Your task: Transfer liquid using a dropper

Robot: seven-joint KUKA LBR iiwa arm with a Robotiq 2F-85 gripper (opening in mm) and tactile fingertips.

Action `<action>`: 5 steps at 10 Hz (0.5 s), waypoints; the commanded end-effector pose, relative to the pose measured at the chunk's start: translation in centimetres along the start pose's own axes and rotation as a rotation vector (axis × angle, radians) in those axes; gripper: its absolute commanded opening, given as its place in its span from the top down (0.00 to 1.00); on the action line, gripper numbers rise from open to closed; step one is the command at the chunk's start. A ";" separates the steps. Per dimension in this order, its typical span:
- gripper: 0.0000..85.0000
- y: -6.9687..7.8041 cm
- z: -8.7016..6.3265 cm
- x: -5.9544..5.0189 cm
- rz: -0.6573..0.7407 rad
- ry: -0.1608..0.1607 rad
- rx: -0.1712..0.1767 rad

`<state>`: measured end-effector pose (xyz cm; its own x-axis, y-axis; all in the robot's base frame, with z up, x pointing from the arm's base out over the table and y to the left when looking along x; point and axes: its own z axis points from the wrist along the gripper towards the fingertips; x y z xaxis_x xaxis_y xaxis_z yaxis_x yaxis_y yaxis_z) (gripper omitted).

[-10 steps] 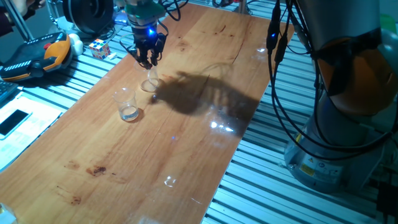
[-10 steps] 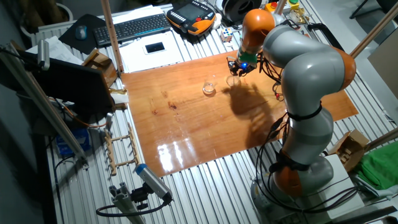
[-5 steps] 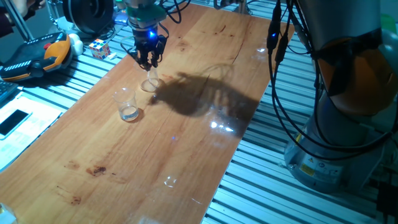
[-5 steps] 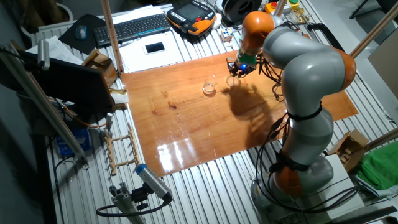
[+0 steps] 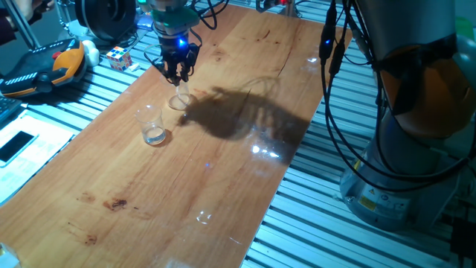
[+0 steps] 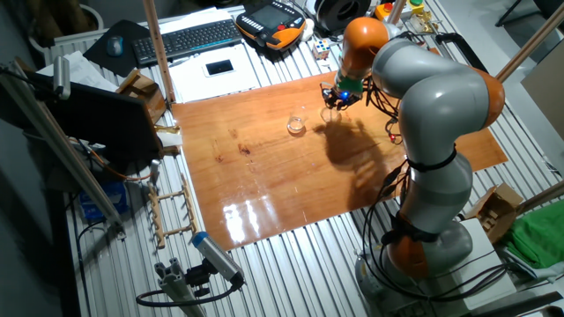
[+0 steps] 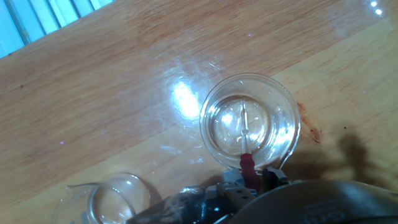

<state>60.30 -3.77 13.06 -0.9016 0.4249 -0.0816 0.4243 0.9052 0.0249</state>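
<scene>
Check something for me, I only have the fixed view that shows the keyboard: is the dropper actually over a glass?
Observer: Yes. The hand view shows the thin clear dropper with the red end up and its clear tip pointing down inside the rim of the low clear glass dish.
Operator: Is it held?
Observer: Its red end sits between the fingers of the gripper, so it looks gripped.
Operator: And the other glass?
Observer: The clear glass tumbler stands beside the dish, not touching it.
</scene>
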 end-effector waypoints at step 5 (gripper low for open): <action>0.67 0.1 -0.2 0.0 -0.002 -0.005 0.003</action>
<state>60.33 -3.68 13.22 -0.9020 0.4228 -0.0869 0.4226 0.9061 0.0222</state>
